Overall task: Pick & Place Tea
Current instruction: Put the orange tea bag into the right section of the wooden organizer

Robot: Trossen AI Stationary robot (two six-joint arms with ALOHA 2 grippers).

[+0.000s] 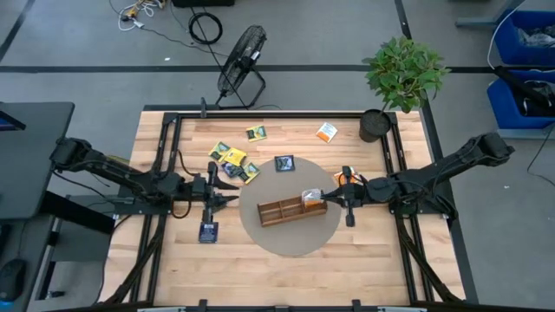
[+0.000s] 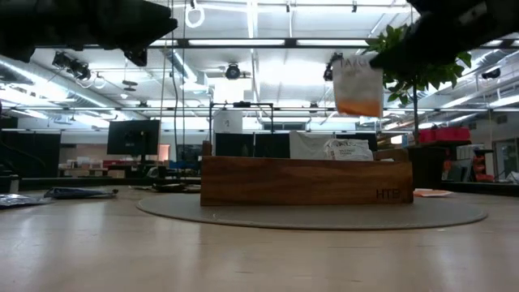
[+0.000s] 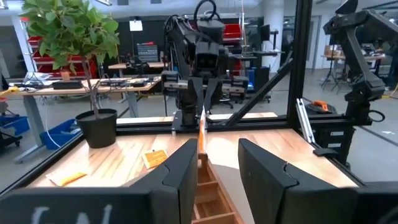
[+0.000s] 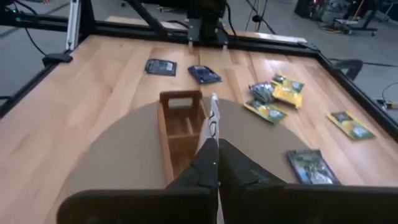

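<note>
Tea sachet (image 2: 358, 85), orange-and-white, hangs pinched edge-on between the closed fingers of the right gripper (image 4: 214, 163), held in the air above the right end of the wooden tray (image 1: 291, 211). In the low view it sits clear of the tray's top edge, with another white sachet (image 2: 349, 149) already poking out of the compartment below it. The left gripper (image 1: 227, 187) waits off the mat to the tray's left, its 2 fingers (image 3: 180, 177) spread with a moderate gap and nothing between them.

The tray rests on a round grey mat (image 1: 295, 240) on the pale wooden tabletop (image 1: 381, 260). Loose sachets lie around: a yellow-and-green cluster (image 1: 231, 161), 1 more yellow-and-green (image 1: 256, 133), a dark one (image 1: 284, 163) by the mat's edge, another dark one (image 1: 208, 231) near the left arm, and an orange-and-white one (image 1: 326, 132) beside a potted plant (image 1: 401, 76). A black floor fan (image 1: 240, 64) stands beyond the table.
</note>
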